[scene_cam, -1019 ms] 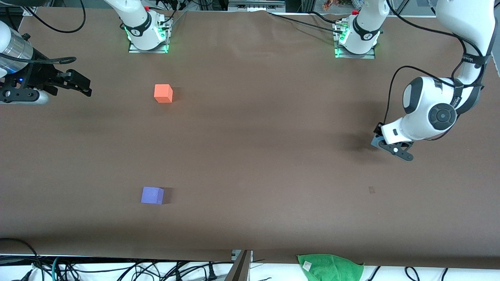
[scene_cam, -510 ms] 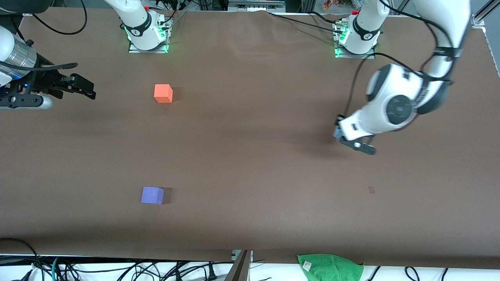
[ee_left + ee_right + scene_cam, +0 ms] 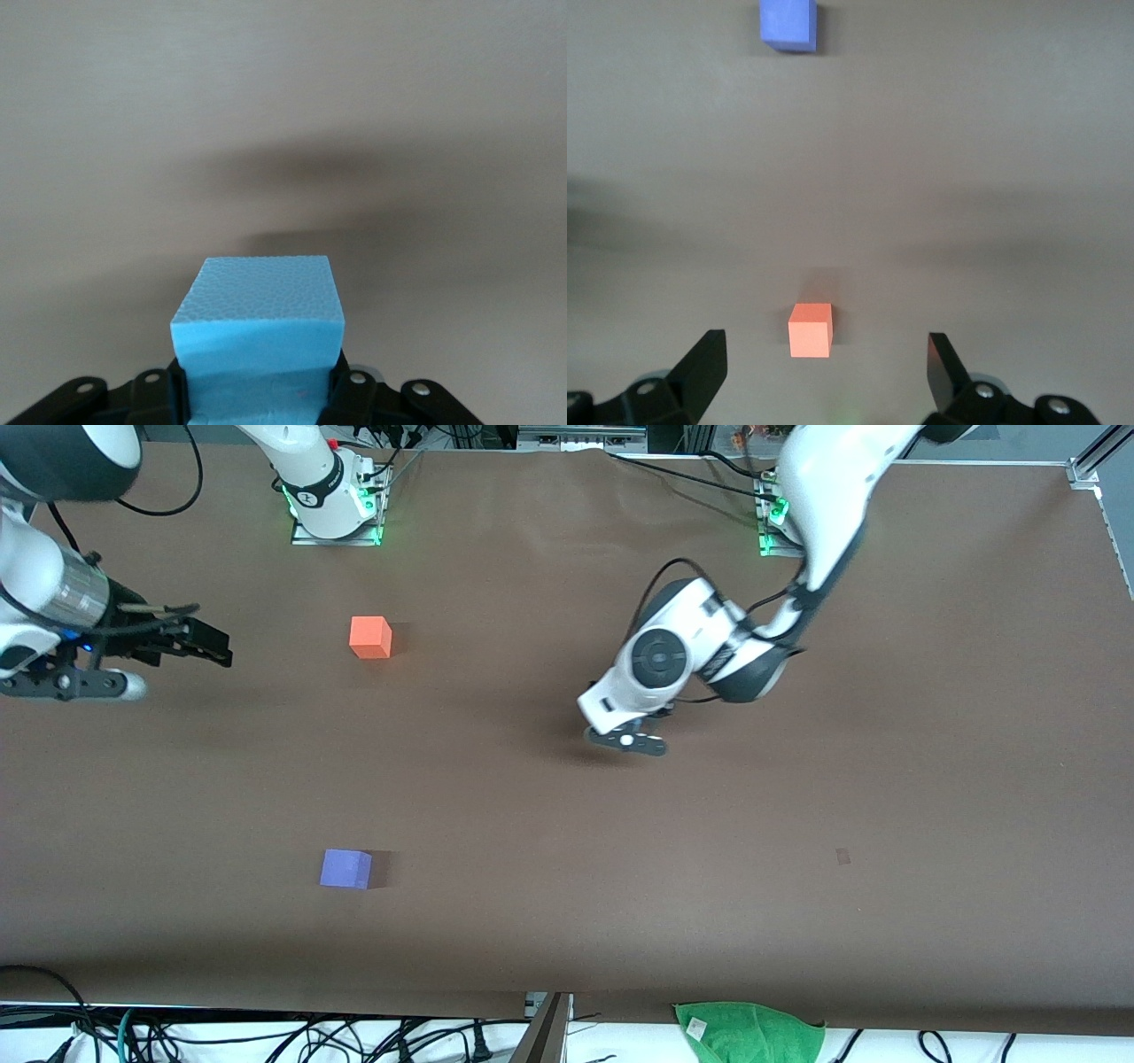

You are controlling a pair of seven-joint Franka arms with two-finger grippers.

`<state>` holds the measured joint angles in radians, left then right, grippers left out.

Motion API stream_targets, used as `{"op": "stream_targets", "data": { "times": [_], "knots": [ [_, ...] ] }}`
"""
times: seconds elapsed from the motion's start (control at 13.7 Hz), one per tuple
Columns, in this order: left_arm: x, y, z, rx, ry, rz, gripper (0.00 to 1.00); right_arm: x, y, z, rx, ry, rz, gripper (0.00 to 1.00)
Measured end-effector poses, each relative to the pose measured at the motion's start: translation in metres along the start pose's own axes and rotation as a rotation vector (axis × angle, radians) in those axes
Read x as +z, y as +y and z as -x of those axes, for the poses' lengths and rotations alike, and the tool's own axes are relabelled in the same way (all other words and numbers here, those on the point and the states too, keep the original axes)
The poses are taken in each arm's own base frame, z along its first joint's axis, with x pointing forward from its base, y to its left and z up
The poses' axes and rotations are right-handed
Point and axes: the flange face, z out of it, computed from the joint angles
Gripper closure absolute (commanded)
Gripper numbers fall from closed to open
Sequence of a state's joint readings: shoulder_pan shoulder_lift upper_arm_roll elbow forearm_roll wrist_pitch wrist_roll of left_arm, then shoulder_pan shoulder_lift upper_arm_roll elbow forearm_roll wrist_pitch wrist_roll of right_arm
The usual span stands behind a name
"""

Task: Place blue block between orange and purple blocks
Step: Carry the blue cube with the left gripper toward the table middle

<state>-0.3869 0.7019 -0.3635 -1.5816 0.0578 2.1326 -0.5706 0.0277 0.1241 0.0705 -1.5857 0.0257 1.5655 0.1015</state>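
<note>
The left claw point(image 3: 257, 390), clamped on the small light sky-blue matte foam cube point(image 3: 259, 341), has swung in from the left arm's end of the brown worktop point(image 3: 797, 886) and now hangs over its middle. That brings the cube much closer to the gap it must fill, judged about halfway there. The bright orange matte cube point(image 3: 370, 637) and violet-purple matte cube point(image 3: 345, 868) lie well apart from this claw, toward the right arm's end. Being a cube, it has no long axis; it sits level, one edge leading. The right claw point(image 3: 824, 367) waits spread wide, the orange cube showing between its fingers.
</note>
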Motion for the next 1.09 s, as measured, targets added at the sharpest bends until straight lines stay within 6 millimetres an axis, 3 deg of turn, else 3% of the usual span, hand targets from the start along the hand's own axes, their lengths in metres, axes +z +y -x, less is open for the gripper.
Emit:
{"op": "stream_targets", "data": {
  "times": [0.07,0.15,0.22,0.29,0.58,0.8,0.95,1.09],
  "knots": [
    [0.023,0.015,0.000,-0.005,0.025,-0.005,0.87,0.008,0.000,-0.004,0.001,-0.013,0.000,0.00],
    [0.044,0.028,0.004,-0.016,0.029,-0.016,0.79,0.014,0.001,-0.008,0.001,-0.023,0.000,0.00],
    [0.054,0.036,0.006,-0.033,0.039,-0.033,0.43,0.018,0.000,-0.010,-0.001,-0.031,0.001,0.00],
    [0.053,0.041,0.008,-0.050,0.049,-0.049,0.00,0.025,0.000,-0.013,-0.002,-0.042,0.001,0.00],
    [0.057,0.040,0.007,-0.073,0.058,-0.064,0.00,0.061,-0.003,-0.029,-0.013,-0.109,0.001,0.00],
    [0.051,0.037,0.004,-0.080,0.050,-0.077,0.00,0.062,-0.020,-0.028,-0.045,-0.109,0.005,0.00],
    [0.012,0.038,0.010,-0.082,0.021,-0.123,0.00,0.062,-0.024,-0.028,-0.050,-0.109,0.000,0.00],
    [-0.053,0.034,0.023,-0.089,0.015,-0.165,0.00,0.062,-0.031,-0.028,-0.041,-0.112,-0.051,0.00]
  ]
}}
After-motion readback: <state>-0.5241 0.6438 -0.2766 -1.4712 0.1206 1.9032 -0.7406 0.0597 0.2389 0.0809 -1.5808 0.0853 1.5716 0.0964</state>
